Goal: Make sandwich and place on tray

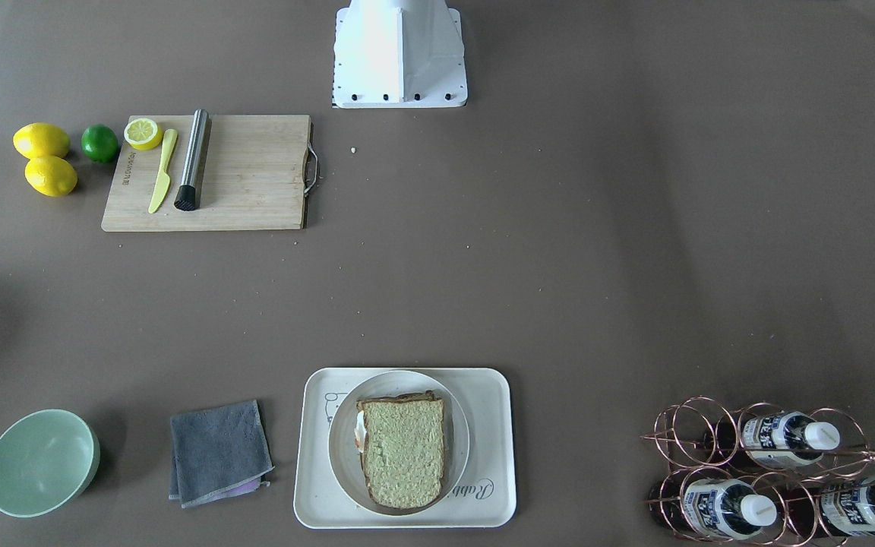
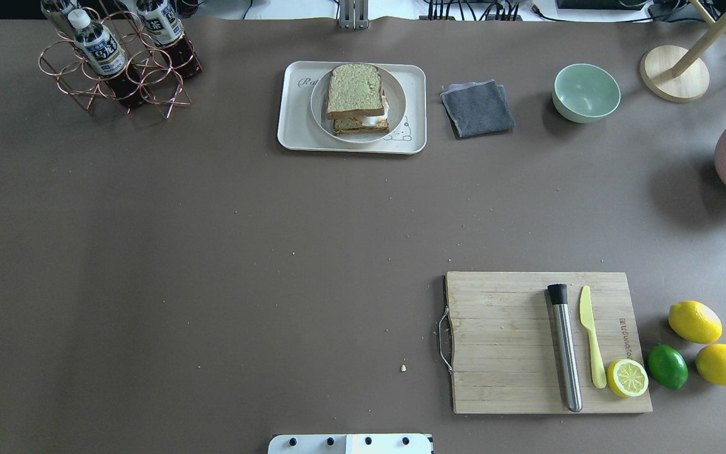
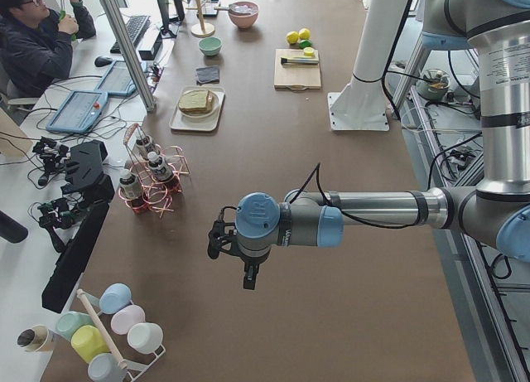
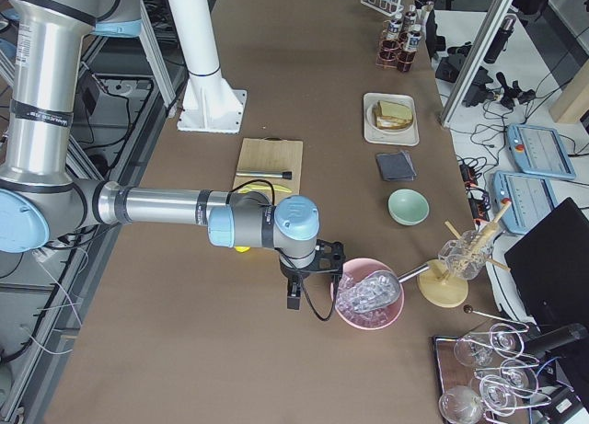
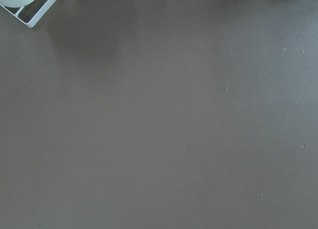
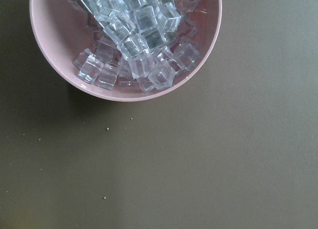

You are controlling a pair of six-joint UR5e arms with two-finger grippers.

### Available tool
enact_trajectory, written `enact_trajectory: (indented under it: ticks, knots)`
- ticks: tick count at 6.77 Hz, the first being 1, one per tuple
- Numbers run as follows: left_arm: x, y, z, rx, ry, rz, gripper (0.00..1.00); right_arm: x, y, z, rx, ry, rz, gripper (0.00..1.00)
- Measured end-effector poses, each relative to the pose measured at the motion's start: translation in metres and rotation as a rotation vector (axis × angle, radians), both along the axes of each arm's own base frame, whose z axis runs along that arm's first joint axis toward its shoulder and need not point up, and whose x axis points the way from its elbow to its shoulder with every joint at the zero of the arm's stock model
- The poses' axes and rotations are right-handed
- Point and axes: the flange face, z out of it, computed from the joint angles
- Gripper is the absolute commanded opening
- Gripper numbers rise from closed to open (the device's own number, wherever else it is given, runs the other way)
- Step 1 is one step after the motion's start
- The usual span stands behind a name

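Sandwich [image 2: 355, 91]: assembled, egg white showing between the slices; the job looks done, so the step in hand is leaving it undisturbed.
Cutting board [image 2: 501, 340]: near right, well apart from the sandwich; needs no touching.
Left end effector [image 3: 247, 276]: hangs over bare worktop [image 2: 212, 252] at the left end; cannot tell whether apart or together.
Right end effector [image 4: 293, 300]: right end, just beside the pink ice bowl [image 4: 368, 325]; state also unclear. Any move should rise straight up first.
Plate [image 2: 320, 94]: far centre, carries the sandwich.
Tray [image 2: 290, 135]: far centre, under the plate.
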Motion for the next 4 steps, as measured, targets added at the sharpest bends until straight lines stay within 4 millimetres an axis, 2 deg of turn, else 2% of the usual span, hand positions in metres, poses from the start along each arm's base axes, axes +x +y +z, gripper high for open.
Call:
enact_trajectory:
  ticks: [4]
  knots:
    - [0.0001, 0.0013, 0.0026, -0.004, 0.000, 0.001, 0.98, -0.0027, 0.0016, 0.0003, 0.000, -0.011, -0.003, 1.00]
